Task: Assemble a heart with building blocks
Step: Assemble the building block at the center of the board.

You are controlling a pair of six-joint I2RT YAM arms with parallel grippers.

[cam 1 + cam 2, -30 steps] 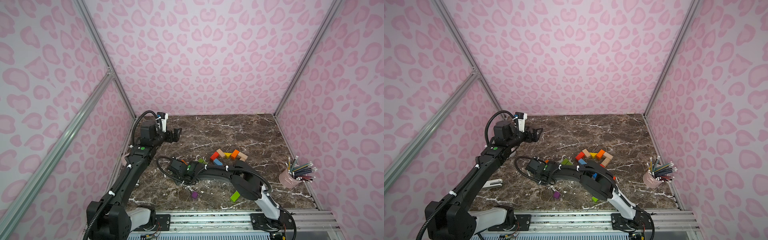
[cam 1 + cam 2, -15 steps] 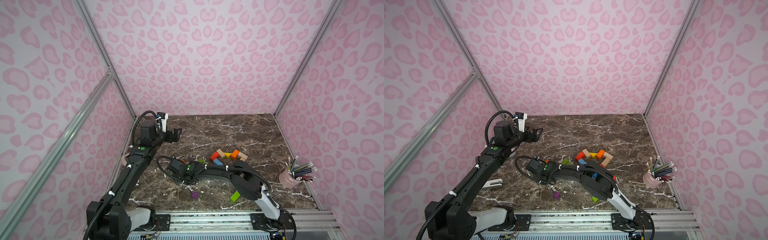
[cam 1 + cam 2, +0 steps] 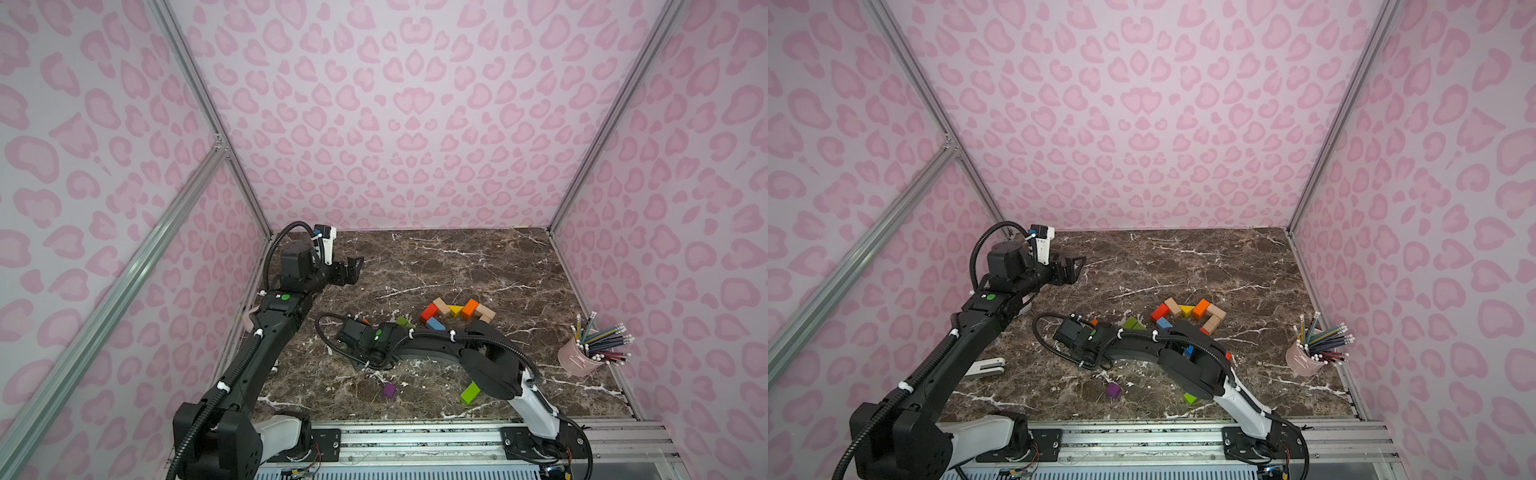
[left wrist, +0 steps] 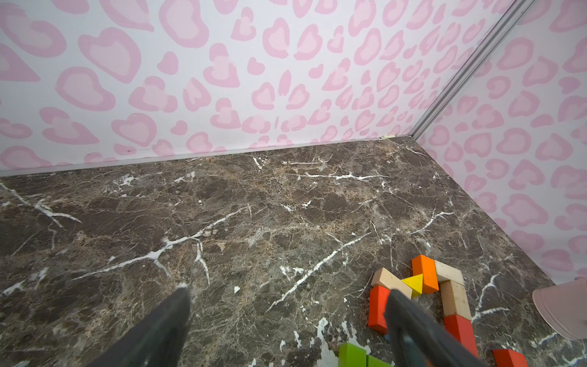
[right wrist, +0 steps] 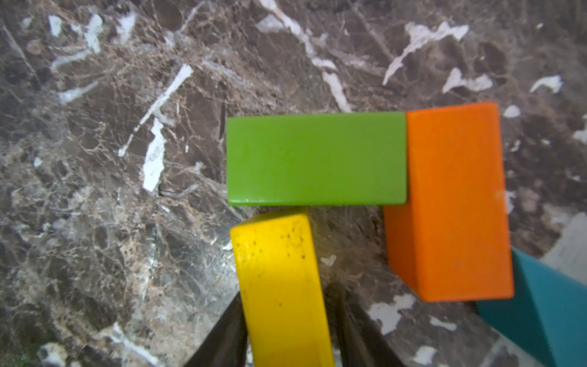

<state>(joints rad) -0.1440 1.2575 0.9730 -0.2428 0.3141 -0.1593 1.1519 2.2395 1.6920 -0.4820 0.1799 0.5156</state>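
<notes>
right gripper (image 5: 286, 295) is straddling the yellow block (image 5: 279, 279), jaws narrow, grip possibly loose, cannot tell | yellow block is lying on the marble table (image 5: 111, 190), one end just beside the green block (image 5: 317, 159), which is abutting the orange block (image 5: 451, 203) | left gripper (image 4: 287, 291) is hovering wide open, empty | block outline (image 3: 457, 311) is sitting mid-table

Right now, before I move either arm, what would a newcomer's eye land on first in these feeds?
The pink heart-spotted walls all around, then the bright building blocks forming a partial outline right of centre on the dark marble table. Up close in the right wrist view, the right gripper straddles a yellow block beside a green block and an orange block.
</notes>
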